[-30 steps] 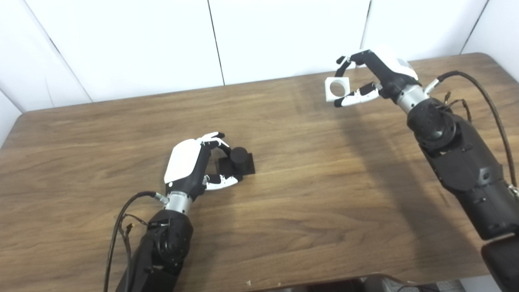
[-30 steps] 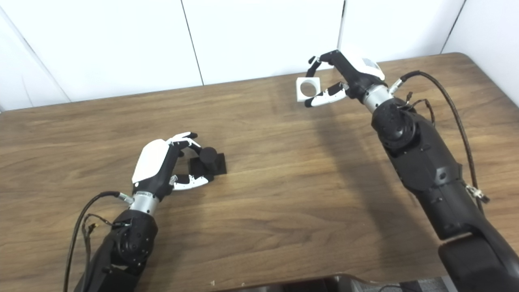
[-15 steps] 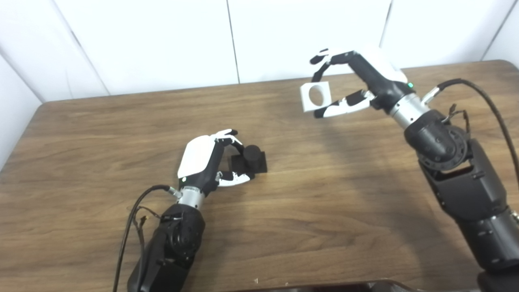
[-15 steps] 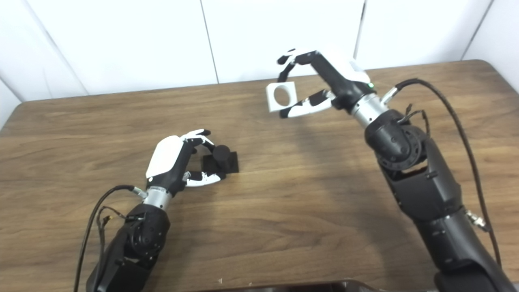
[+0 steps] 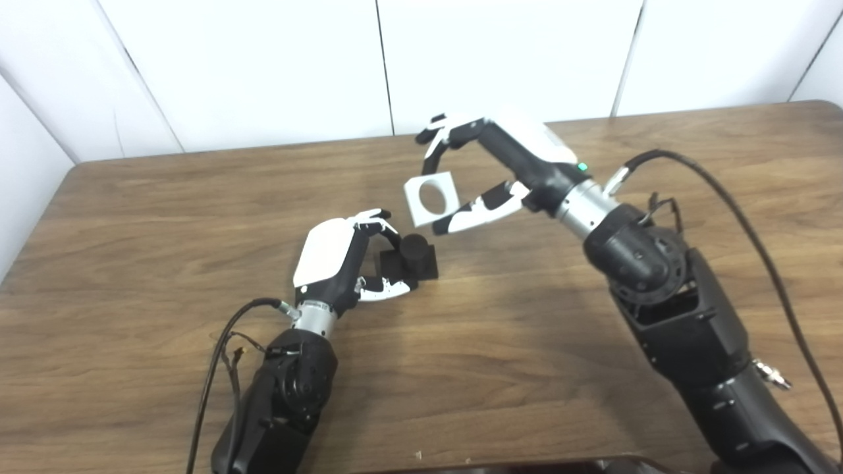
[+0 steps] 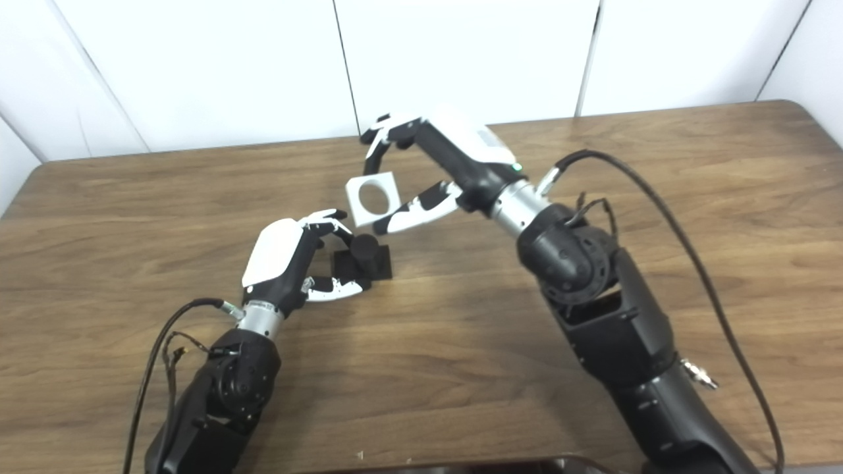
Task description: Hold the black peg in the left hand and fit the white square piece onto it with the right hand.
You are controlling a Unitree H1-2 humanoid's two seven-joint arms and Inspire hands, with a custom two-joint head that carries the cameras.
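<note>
Two arms reach over the wooden table (image 5: 164,217). The right robot hand (image 5: 490,171) pinches the white square piece (image 5: 430,197) in the air, just above and beside the black peg (image 5: 409,253). The left robot hand (image 5: 342,260) curls around the peg's square base, which rests on the table. The left eye view shows the table's left corner more fully; otherwise both views agree.

My hands (image 5: 332,260) are white and black; the peg (image 5: 411,253) is black, the square piece (image 5: 431,197) white, the table (image 5: 527,368) brown woodgrain.
</note>
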